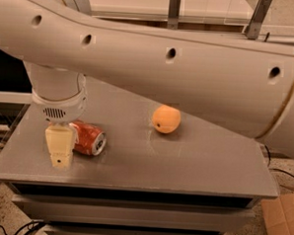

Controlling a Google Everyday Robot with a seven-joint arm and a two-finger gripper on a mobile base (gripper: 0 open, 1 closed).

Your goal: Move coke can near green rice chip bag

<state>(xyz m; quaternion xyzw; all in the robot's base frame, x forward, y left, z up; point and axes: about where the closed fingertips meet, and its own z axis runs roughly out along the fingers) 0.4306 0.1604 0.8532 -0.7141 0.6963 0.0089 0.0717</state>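
The coke can [89,138] lies on its side on the grey table [194,161] at the front left, silver top facing right and forward. My gripper [60,149] hangs straight down from the white wrist, low over the table, at the can's left end and partly in front of it. The green rice chip bag is hidden behind my arm.
A round orange fruit [166,119] sits near the table's middle, right of the can. My thick white arm [188,77] spans the whole back of the view. A cardboard box [282,220] stands on the floor at the lower right.
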